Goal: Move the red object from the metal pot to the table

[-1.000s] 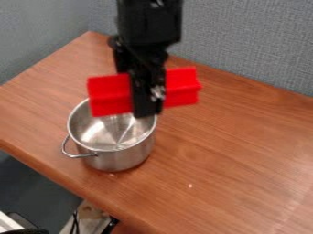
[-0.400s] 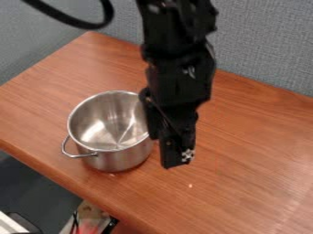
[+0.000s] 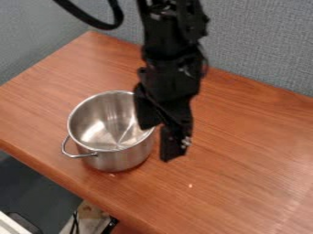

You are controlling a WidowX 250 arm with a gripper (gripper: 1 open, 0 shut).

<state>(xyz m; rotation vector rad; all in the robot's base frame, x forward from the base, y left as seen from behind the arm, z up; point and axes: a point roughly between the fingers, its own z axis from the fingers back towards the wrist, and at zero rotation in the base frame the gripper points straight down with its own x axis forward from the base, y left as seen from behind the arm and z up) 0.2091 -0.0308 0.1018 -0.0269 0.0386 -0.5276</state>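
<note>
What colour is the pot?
Shiny silver: the round stainless-steel pot shows best in the camera view.

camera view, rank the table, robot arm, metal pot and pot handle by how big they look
1. table
2. robot arm, but it is nearer the camera, so unsure against the pot
3. metal pot
4. pot handle

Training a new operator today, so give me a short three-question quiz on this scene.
1. True or false: the red object lies inside the metal pot.
2. Where is the tool? A) left of the pot B) at the pot's right side, low over the table C) at the table's far corner
3. Is the red object visible anywhere?
Key: 1 false, the pot looks empty; 2 B; 3 no.
</note>
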